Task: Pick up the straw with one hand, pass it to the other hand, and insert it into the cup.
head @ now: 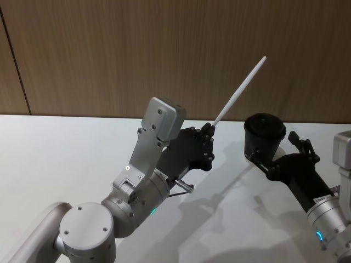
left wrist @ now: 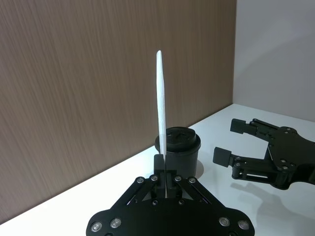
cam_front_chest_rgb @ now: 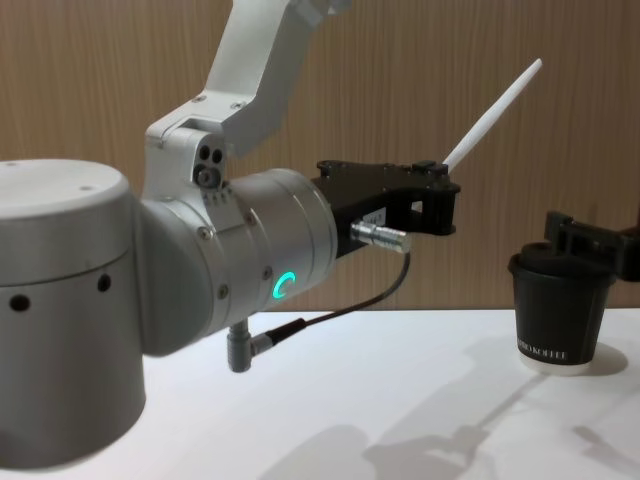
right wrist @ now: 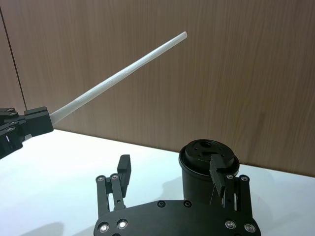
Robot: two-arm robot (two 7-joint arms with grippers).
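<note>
Straw first: its lower end is swallowed by the fingers of the left gripper, which are clamped on it, so how far it reaches past them cannot be made out. The part that shows is long, thin, straight and white. It is held in the air above the far part of the bench, slanting up and toward the bench's right side, with its free tip set against the wooden wall behind. It touches neither the bench nor the cup.

The cup stands near the far edge, toward the right. It is black with a black lid and a white bottom rim, and its white lettering is only partly readable. In the right wrist view one finger covers part of its side.

The right gripper sits low just beside the cup, on its right, with fingers spread wide apart and holding nothing. Whether a finger touches the cup cannot be told. In the chest view this gripper is cut off at the frame's edge in front of the cup, and the left arm's silver wrist looms large with a green ring and a dark cable.
</note>
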